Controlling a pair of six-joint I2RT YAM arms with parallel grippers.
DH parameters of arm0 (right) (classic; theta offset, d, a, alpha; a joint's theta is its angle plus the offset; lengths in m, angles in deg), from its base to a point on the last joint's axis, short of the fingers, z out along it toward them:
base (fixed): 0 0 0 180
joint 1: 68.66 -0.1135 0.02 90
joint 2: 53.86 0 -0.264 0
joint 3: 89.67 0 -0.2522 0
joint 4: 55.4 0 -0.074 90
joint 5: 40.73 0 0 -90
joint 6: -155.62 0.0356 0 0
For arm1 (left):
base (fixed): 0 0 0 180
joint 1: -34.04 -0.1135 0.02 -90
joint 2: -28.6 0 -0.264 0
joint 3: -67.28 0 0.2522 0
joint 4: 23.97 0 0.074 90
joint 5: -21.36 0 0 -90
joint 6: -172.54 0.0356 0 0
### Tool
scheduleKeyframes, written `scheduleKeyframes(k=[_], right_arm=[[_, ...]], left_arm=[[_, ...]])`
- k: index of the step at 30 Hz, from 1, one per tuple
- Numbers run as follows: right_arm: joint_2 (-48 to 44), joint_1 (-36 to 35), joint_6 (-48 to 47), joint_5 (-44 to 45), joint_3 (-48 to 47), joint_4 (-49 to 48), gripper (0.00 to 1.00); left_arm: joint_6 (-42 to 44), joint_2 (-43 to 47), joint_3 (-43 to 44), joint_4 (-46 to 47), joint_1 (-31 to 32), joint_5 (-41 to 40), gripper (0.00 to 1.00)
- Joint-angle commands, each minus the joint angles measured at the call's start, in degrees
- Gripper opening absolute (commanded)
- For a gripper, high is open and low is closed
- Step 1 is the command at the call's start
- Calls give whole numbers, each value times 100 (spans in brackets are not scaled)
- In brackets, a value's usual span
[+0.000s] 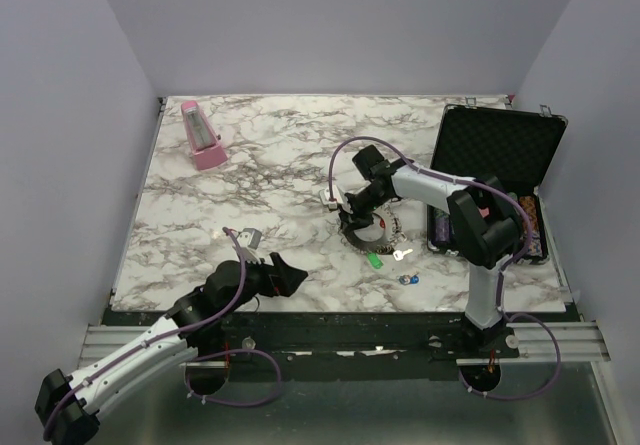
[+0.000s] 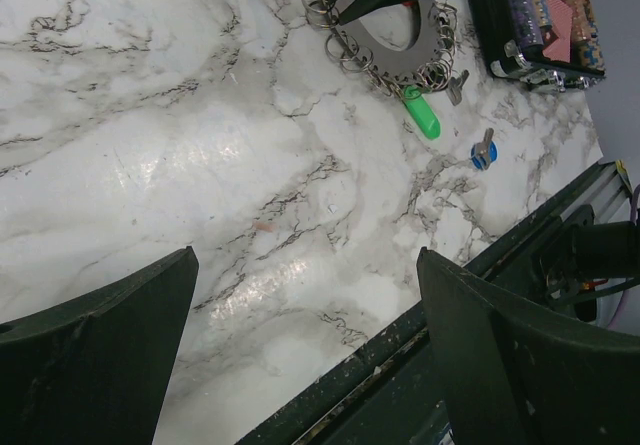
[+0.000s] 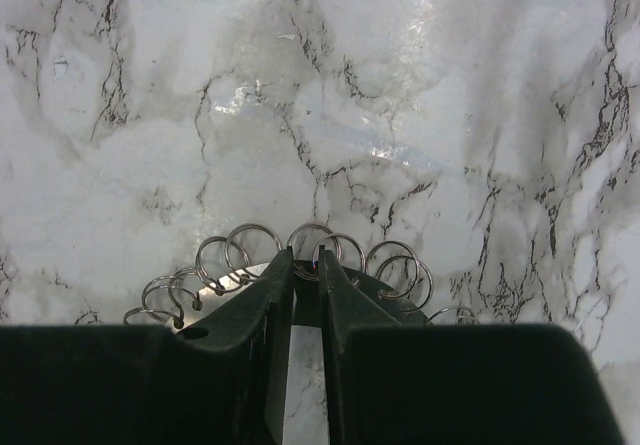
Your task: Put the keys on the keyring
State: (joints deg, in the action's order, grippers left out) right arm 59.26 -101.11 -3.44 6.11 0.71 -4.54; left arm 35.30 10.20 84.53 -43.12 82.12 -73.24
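The keyring (image 1: 365, 233) (image 2: 395, 62), a flat grey ring with small wire loops (image 3: 250, 245) round its rim, lies on the marble right of centre. My right gripper (image 1: 350, 215) (image 2: 336, 11) (image 3: 305, 261) is down on it. Its jaws are almost together over the rim, with a wire loop pinched between the tips. A green key (image 1: 375, 260) (image 2: 424, 115), a silver key (image 1: 402, 254) (image 2: 457, 85) and a blue key (image 1: 408, 279) (image 2: 484, 153) lie loose just in front of the ring. My left gripper (image 1: 285, 275) (image 2: 305, 253) hangs wide open and empty over the table's near edge.
An open black case (image 1: 490, 165) (image 2: 530, 25) with stacked coloured chips stands at the right edge, close to the ring. A pink wedge-shaped object (image 1: 202, 137) sits at the back left. The table's front rail (image 2: 420, 335) runs under the left gripper.
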Motion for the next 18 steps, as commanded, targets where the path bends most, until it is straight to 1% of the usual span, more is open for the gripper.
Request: scheduleKeyframes(k=[1,6,8,10,14,18], right_arm=[[105,-25,-3,325,-35,-115,23],[114,-34,15,404,-26,-151,24],[88,-34,24,466,-26,-160,29],[9,-34,33,414,-26,-151,32],[-115,-34,15,308,-131,-36,32],[87,-34,-37,317,-263,25,31]], left_arm=[[-22,-59,-103,99,-26,-111,99],[-4,-86,-94,126,-35,-102,99],[-4,-68,-85,126,-26,-102,99],[-13,-68,-94,126,-35,-94,99],[-13,-85,-94,161,-35,-67,99],[-4,-156,-68,214,-35,-41,99]])
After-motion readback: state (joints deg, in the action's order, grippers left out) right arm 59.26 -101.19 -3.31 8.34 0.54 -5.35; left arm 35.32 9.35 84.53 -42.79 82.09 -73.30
